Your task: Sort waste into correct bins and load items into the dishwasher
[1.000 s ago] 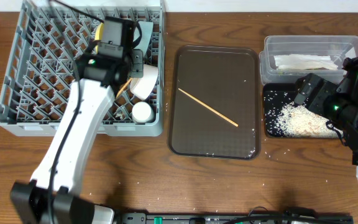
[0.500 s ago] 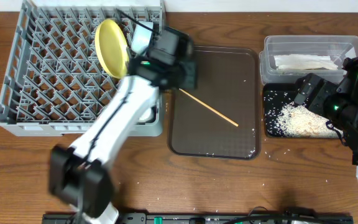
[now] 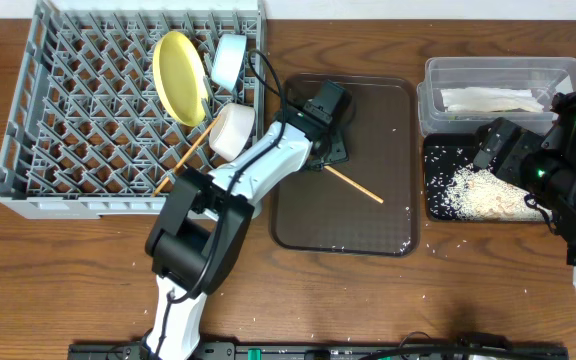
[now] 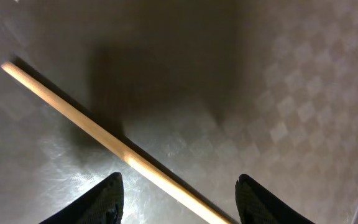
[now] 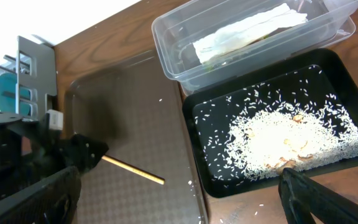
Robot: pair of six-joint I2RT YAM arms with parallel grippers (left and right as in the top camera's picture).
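A thin wooden chopstick (image 3: 358, 187) lies slantwise on the brown serving tray (image 3: 368, 120). My left gripper (image 3: 330, 152) hangs open low over the stick's left end. In the left wrist view the chopstick (image 4: 104, 137) runs between the two dark fingertips (image 4: 112, 190), and the left gripper (image 4: 179, 186) touches nothing. The grey dish rack (image 3: 78, 120) holds the yellow plate (image 3: 180, 75), a light blue bowl (image 3: 228, 58), a white bowl (image 3: 230, 130) and another chopstick (image 3: 183, 160). My right gripper (image 5: 179, 186) stands wide open and empty above the black tray (image 5: 197, 149) of rice (image 5: 284, 140).
The clear tub (image 3: 438, 70) at the back right holds the crumpled wrapper (image 3: 488, 98). The black tray (image 3: 433, 205) with the rice pile (image 3: 478, 190) sits in front of it. Stray grains dot the brown tray and the table near its front edge.
My left arm has swung right from the dish rack to the brown tray and come down over the chopstick, its jaws widening. The right arm has not moved.
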